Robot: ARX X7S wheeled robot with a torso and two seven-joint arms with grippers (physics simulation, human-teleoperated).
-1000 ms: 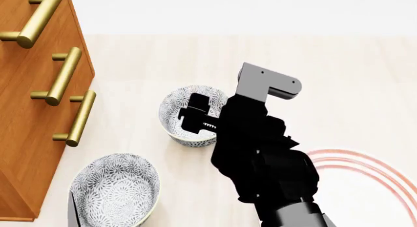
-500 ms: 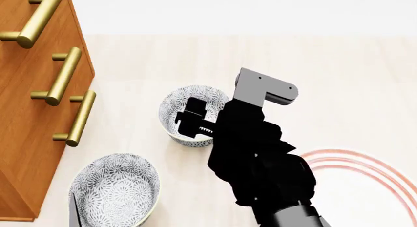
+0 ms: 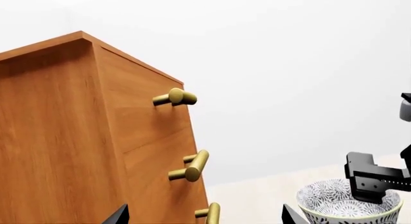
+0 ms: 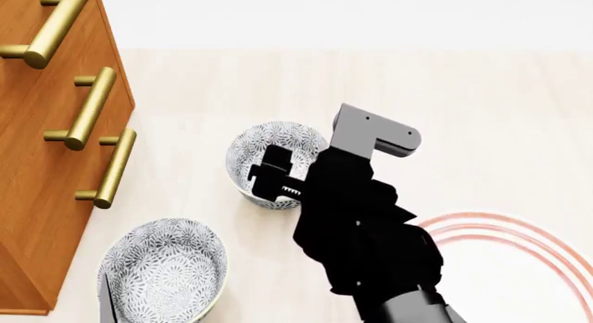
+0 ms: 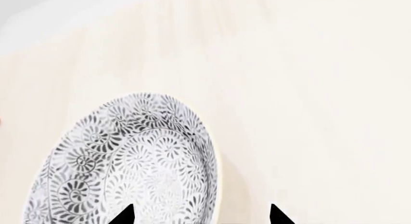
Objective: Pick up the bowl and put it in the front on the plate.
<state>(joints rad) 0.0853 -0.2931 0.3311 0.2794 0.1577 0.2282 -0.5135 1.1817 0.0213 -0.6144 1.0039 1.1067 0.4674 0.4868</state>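
The bowl [image 4: 262, 151], white with a grey-blue flower pattern, stands on the pale table left of centre. It shows again as the bowl [image 5: 132, 161] in the right wrist view and the bowl [image 3: 334, 207] in the left wrist view. My right gripper [image 4: 269, 171] hangs open over its near-right rim. In the right wrist view the gripper [image 5: 200, 217] has one tip over the bowl's inside and the other outside the wall. The plate [image 4: 491, 226], white with red rings, lies at the front right, partly behind my right arm. My left gripper [image 3: 204, 217] is open and holds nothing.
A second patterned bowl [image 4: 162, 267] stands at the front left. Beside it a wooden dresser [image 4: 46, 163] with brass handles [image 4: 93, 108] juts out along the left side. The pale tabletop [image 4: 445, 80] runs to the white wall at the back.
My right arm has come a little lower and nearer, and its open fingers have sunk closer to the bowl's rim. Bowls and plate have not moved.
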